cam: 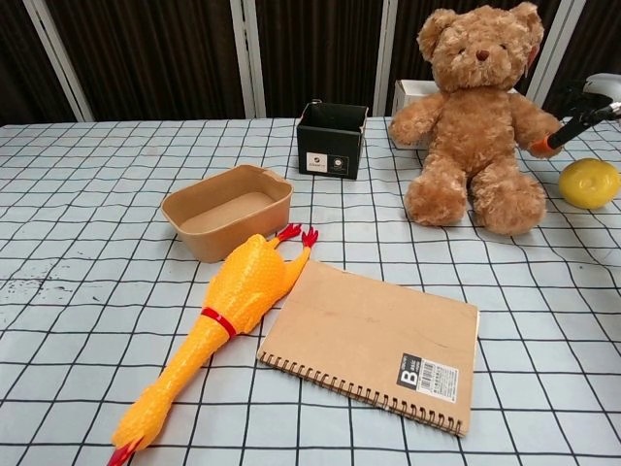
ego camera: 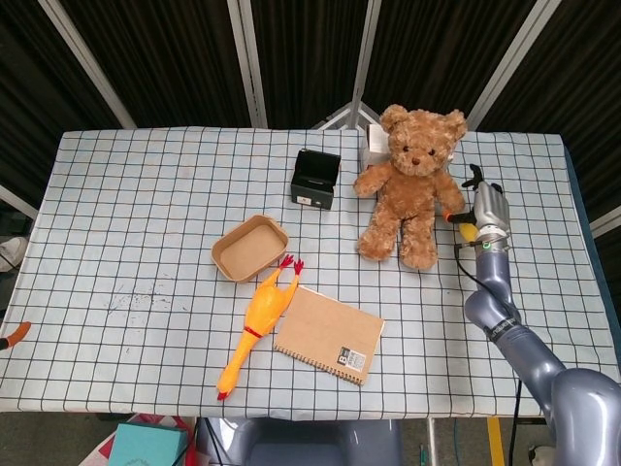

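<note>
While the right hand [ego camera: 477, 197], grip unreadable, touched the teddy bear [ego camera: 409, 184] seated far right beside a yellow ball [cam: 588, 183], it looked soft, light, squashy: best taken around the torso.

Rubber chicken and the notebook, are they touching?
Cannot tell. The rubber chicken lies tight along the notebook edge in chest view, and neither view shows plain contact or a gap.

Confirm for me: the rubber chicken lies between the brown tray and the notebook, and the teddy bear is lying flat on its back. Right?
Not quite. The teddy bear sits upright, as the chest view shows. The rest holds: the rubber chicken lies between the brown tray and the notebook.
</note>
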